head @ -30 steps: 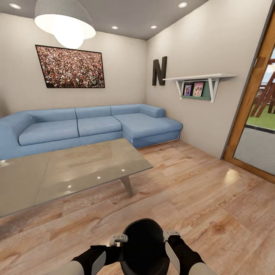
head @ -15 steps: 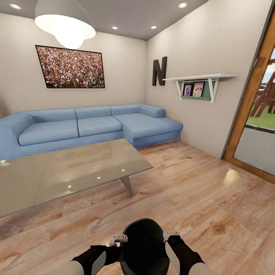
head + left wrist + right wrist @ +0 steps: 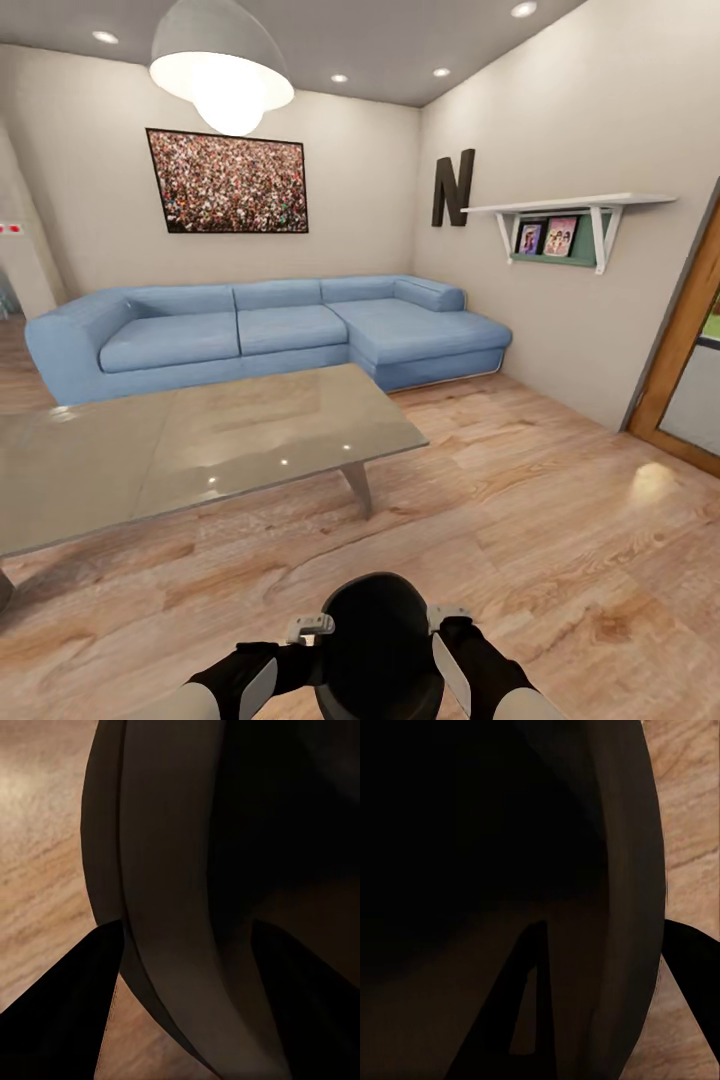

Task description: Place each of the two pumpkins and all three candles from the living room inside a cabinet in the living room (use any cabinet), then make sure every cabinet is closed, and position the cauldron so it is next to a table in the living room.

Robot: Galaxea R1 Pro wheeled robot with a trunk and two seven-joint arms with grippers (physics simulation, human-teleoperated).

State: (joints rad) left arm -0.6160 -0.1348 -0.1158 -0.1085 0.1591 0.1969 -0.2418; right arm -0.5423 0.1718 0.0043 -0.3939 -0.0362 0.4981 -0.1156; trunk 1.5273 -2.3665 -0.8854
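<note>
left gripper [image 3: 308, 628]: clamped on the rim of the cauldron [image 3: 380, 645] from its own side; the left wrist view has the black wall pinched between the two dark fingers

right gripper [image 3: 448, 614]: same deal on the opposite rim, shut on it, one finger inside the pot and one outside

cauldron: carried low in front of the robot's trunk, above the wood floor [image 3: 560, 540], held up by nothing but those two rim pinches

risk, slip: big round pot on two thin pinches, so a jerky turn of the base could probably tilt it or let one side slide out

risk, bump: the pot hides the floor right ahead, so judging the gap near the table leg [image 3: 357, 488] looks tricky

table [image 3: 200, 445]: glassy top, its near corner ahead and to the left, well apart from the pot for now

open room: bare floor ahead and off to the right, up to the wall and the door frame [image 3: 685, 370]

sofa [image 3: 270, 335]: behind the table, out of the way
</note>
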